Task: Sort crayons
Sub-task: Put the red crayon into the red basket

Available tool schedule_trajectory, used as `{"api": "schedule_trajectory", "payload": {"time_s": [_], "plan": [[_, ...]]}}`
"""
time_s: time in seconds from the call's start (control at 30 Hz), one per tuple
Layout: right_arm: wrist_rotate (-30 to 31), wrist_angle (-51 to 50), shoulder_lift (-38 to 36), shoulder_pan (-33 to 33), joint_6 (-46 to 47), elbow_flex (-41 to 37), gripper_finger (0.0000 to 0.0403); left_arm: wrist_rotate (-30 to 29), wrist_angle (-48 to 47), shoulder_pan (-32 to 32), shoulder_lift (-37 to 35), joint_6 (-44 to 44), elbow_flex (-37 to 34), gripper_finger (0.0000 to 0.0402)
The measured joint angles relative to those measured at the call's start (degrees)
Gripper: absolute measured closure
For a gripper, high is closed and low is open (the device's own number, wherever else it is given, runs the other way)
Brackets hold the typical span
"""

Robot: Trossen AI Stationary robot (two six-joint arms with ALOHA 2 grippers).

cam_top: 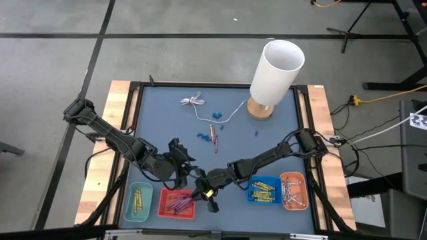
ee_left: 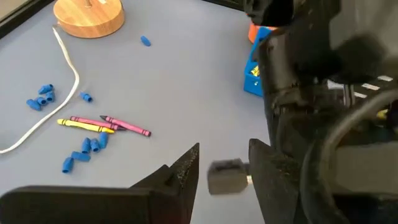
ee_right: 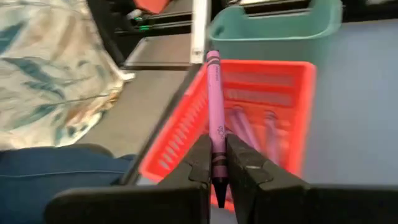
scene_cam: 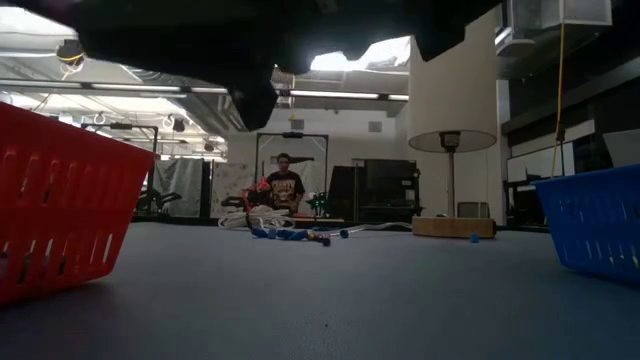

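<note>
Right gripper (ee_right: 215,163) has its fingers pinched nearly closed on a thin purple wax crayon (ee_right: 214,118), gripped near its lower end so the stick stands up out of the grip; it sits over the right rim of the red slotted plastic basket (ee_right: 292,112). Purple crayons already lie in that basket, so this one is judged to be poised for a drop there. Left gripper (ee_left: 224,168) is just beside the right arm, fingers parted and holding nothing; it looks to be waiting. The overhead view alone gives the sorting layout: along the near edge of the grey-blue surface (cam_top: 167,117) sit a teal basket (cam_top: 137,203) of yellow crayons, the red basket, a blue basket (cam_top: 264,191) of yellow crayons, and an orange basket (cam_top: 293,191) of pale ones. It does not show the held crayon clearly; only the right wrist view does. The left wrist view best shows what is unsorted: a yellow crayon (ee_left: 86,126) and pink-purple crayons (ee_left: 124,126) lying together mid-surface, among small blue chunky bits (ee_left: 41,96), near a white cable (ee_left: 65,68) and the round wooden base (ee_left: 88,15) of a white-shaded lamp (cam_top: 277,72). The level view shows the red and blue basket walls and a person far behind, with the right gripper's dark fingers at the top edge.
</note>
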Motion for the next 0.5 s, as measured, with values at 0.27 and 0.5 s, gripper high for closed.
{"api": "schedule_trajectory", "payload": {"time_s": [0.27,0.5], "plan": [[-7.72,-9.77,4.34,-0.02,-0.21,8.77,0.0374,0.07,0.55,0.00,0.00,-0.09,0.02,0.0278],[-7.79,-10.80,4.36,-0.07,-1.55,9.28,0.0355,0.09,0.33,0.00,0.00,-0.07,0.02,0.0278]]}}
